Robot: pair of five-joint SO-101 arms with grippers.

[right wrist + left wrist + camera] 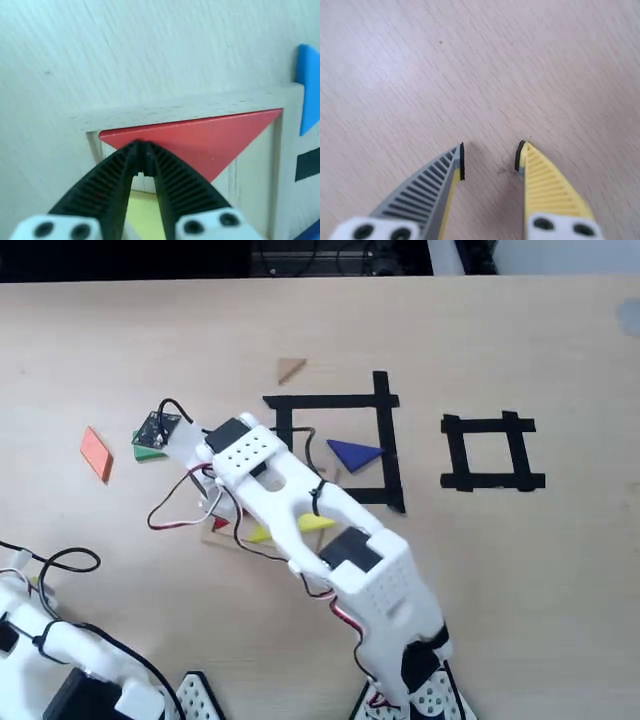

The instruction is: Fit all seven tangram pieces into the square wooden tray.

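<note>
Lying in the tray (190, 107), red triangle (200, 137) sits beneath the right claw (145, 148).

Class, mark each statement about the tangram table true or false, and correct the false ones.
1. The red triangle lies in the tray. True.
2. The left fingers are shut. False: they are open, over bare table.
3. The blue triangle lies inside the larger tape square. True.
4. The orange piece lies in the tray. False: it lies on the table, well apart from the tray.
</note>
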